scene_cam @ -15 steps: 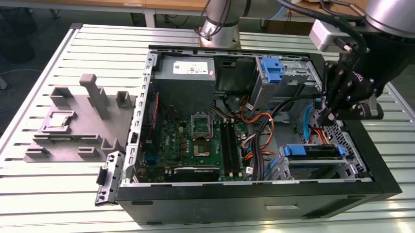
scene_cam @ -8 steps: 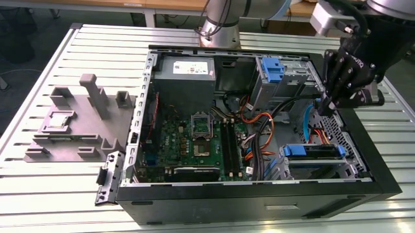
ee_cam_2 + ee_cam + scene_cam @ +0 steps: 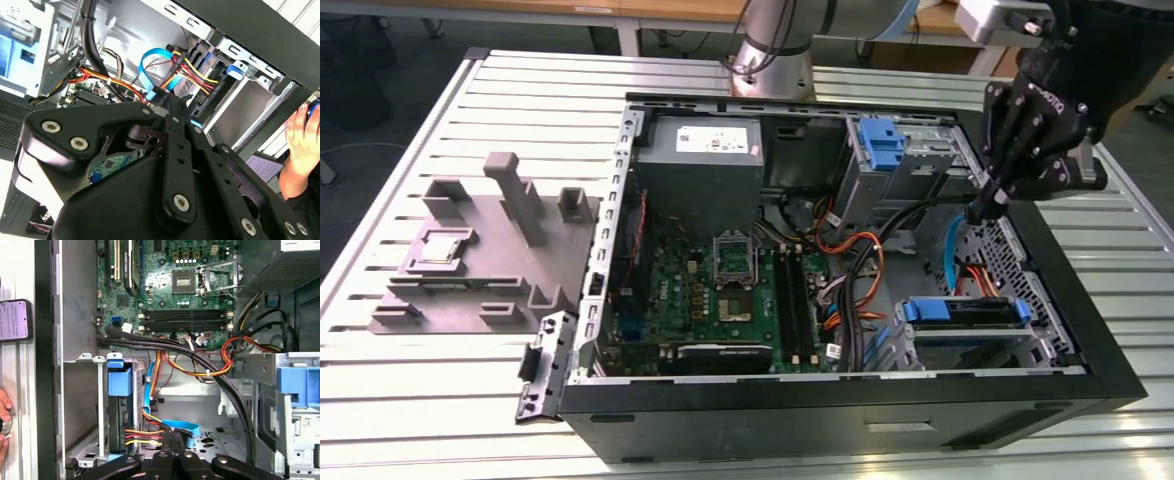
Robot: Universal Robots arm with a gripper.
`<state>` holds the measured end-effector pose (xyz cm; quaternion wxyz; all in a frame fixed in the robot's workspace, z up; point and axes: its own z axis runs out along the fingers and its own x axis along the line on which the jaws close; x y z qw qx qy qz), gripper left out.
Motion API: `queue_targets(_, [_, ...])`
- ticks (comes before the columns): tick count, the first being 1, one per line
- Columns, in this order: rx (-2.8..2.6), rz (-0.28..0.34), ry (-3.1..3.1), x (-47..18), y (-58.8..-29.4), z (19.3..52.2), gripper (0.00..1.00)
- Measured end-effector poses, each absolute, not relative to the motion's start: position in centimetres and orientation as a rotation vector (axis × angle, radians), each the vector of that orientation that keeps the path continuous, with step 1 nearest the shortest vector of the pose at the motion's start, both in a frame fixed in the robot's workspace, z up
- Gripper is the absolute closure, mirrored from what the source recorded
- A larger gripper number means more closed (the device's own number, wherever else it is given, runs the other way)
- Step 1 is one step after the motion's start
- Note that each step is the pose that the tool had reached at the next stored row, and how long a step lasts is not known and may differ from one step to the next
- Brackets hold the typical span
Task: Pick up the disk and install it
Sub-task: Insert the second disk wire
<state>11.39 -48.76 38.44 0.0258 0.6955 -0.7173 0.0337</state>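
The hand (image 3: 983,205) hangs above the open case (image 3: 854,400), its fingers drawn together to a point with nothing between them. Just below and beyond the fingertips in the first wrist view sits the disk (image 3: 120,410), standing on edge in its bay with its blue rail (image 3: 119,380) on top and red, yellow and black wires (image 3: 142,435) plugged into it. A blue cable (image 3: 951,245) loops beside the fingertips. The board (image 3: 720,295) lies farther off. The case rests on a slatted surface (image 3: 427,400).

A slatted metal table (image 3: 480,400) stands before wooden desks (image 3: 587,10).
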Motion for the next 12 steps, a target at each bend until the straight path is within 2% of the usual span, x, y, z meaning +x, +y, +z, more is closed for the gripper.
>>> queue_targets(10, [2.121,0.165,-2.187,11.4,-46.9,38.4,0.90])
queue_targets(12, [2.110,0.186,-2.175,11.4,-46.4,38.4,0.84])
